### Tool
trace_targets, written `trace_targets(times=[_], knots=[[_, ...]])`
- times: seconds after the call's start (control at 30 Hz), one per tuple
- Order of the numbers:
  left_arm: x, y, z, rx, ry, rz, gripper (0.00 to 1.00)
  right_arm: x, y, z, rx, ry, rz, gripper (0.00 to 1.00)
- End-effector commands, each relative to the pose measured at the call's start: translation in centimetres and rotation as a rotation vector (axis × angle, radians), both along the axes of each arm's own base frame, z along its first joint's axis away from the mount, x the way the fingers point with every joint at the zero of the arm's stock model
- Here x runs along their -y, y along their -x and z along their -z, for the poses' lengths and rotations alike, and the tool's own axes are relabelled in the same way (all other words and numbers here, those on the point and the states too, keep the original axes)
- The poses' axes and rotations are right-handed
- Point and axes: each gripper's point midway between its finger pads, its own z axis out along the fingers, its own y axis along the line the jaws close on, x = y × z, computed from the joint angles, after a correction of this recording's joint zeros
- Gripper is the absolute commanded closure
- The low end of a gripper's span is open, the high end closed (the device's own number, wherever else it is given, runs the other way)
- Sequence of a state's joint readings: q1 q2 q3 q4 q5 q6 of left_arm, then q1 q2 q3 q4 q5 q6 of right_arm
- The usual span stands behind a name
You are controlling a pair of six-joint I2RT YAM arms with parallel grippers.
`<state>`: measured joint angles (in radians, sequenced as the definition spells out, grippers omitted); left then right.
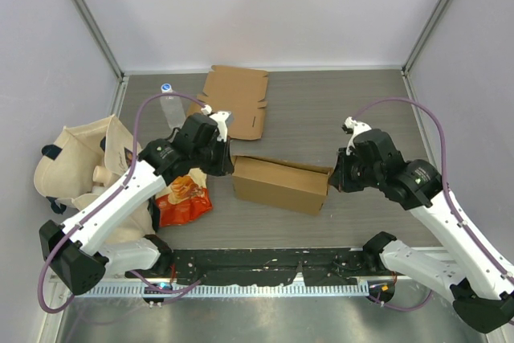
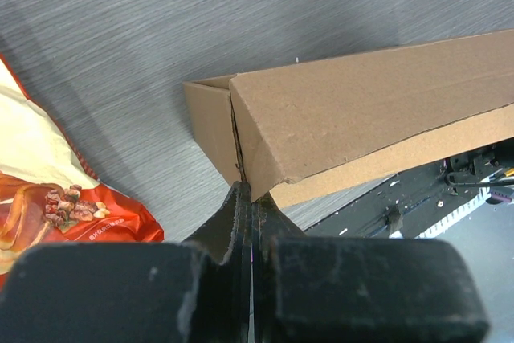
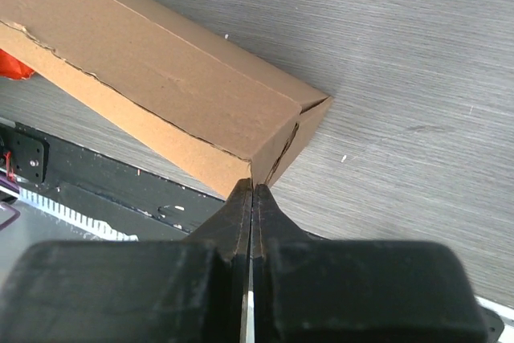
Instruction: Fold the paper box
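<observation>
Look for the paper box [image 1: 279, 184] at mid-table, somewhat closer to the near edge than the far one, laid lengthwise from left to right and already raised into a long, low carton. Judge it light and hollow: thin brown board, stiff across the panels, weak at the creases and along the ragged seam on the near face. Expect sliding on the smooth grey tabletop under any one-sided push, and denting under a hard squeeze. Better to take hold at the short ends, on a flap edge or a corner, and to steady both ends together.

At its left end, note the left gripper [image 2: 250, 195], fingers pressed together with no gap showing, tips touching the lower corner at the join of end flap and side panel. Impossible to tell whether pinching any board or merely pushing. At its right end, much the same for the right gripper [image 3: 252, 189]: pressed together, tips against the end corner, beside an end flap not quite flush. Probably the closing of the end flaps in hand, with the body mostly formed.

Farther out, near the far edge, see a flat cardboard blank [image 1: 235, 100], with a water bottle [image 1: 170, 106] just to its left. Toward the left edge, a red snack bag [image 1: 183, 196] near the box's left end, and beside it a cream cloth bag [image 1: 80, 158].
</observation>
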<state>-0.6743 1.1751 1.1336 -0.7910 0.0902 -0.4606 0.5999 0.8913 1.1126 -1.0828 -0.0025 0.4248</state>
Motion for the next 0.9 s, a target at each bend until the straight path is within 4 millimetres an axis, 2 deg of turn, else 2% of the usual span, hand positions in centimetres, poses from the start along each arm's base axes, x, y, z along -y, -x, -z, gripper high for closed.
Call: trace_targets(times=[0.0,0.03,0.07,0.1,0.13,0.17,0.2,0.27,0.33,0.37,0.4,0.43,0.47,0.5,0.53,0.57,0.6,0.63,0.7,0.77,0.87], knots=[[-1.3,1.2,2.6,-0.063,-0.069,-0.013,1.00,-0.5,0.5,2.1,-0.052,-0.048,0.040,0.99],[-1.5,1.4,3.4,-0.069,-0.072,-0.018,1.00,-0.5,0.6,2.5,-0.046,-0.058,0.051,0.99],[-1.3,0.9,2.8,-0.026,-0.037,-0.030,1.00,-0.1,0.8,3.3,-0.037,-0.055,0.063,0.99],[-1.5,1.3,3.9,-0.039,-0.035,-0.046,1.00,0.5,0.2,3.3,0.005,-0.041,0.090,0.99],[-1.6,1.2,4.0,-0.026,-0.020,-0.057,1.00,0.7,0.1,3.3,0.028,-0.044,0.092,0.99],[-1.3,0.9,3.4,0.014,0.021,-0.068,1.00,0.7,0.0,3.3,0.065,-0.070,0.099,0.99],[-1.4,1.1,4.0,0.011,0.027,-0.078,1.00,0.6,0.0,3.2,0.075,-0.085,0.099,0.99],[-1.3,1.0,3.5,0.031,0.057,-0.090,1.00,0.2,0.2,3.5,0.071,-0.108,0.084,0.98],[-1.4,1.1,3.4,0.039,0.064,-0.092,1.00,-0.8,0.9,3.8,0.020,-0.134,0.033,0.78],[-1.5,1.1,3.4,0.042,0.065,-0.096,1.00,-1.1,1.3,2.8,0.017,-0.150,0.011,0.63],[-1.6,1.0,3.2,0.052,0.066,-0.101,1.00,-1.8,1.8,1.9,0.006,-0.184,-0.027,0.54],[-1.7,1.1,3.1,0.051,0.061,-0.100,1.00,-2.2,1.9,-0.7,0.049,-0.227,-0.052,0.47],[-1.9,1.2,3.2,0.049,0.051,-0.097,1.00,-1.9,2.6,-1.6,0.041,-0.222,-0.062,0.34],[-1.9,1.3,3.2,0.049,0.051,-0.097,1.00,-1.4,2.7,-2.4,0.044,-0.210,-0.050,0.29],[-2.0,1.3,3.3,0.051,0.049,-0.099,1.00,0.0,2.1,-3.1,0.081,-0.160,0.013,0.24],[-2.0,1.3,3.2,0.052,0.054,-0.099,1.00,1.0,2.2,-4.5,0.094,-0.141,0.055,0.06],[-1.9,1.3,3.2,0.053,0.058,-0.097,1.00,1.9,1.6,-5.2,0.117,-0.124,0.123,0.00],[-1.8,1.3,3.2,0.049,0.062,-0.092,1.00,2.8,0.5,-5.9,0.153,-0.098,0.199,0.00],[-1.7,1.3,3.3,0.051,0.065,-0.091,1.00,2.8,-1.1,-6.6,0.187,-0.123,0.276,0.01],[-1.8,1.3,3.5,0.049,0.062,-0.092,1.00,1.6,-2.7,-7.5,0.196,-0.216,0.349,0.00],[-1.7,1.4,3.4,0.045,0.073,-0.097,1.00,0.8,-4.1,-7.1,0.180,-0.263,0.415,0.00]])
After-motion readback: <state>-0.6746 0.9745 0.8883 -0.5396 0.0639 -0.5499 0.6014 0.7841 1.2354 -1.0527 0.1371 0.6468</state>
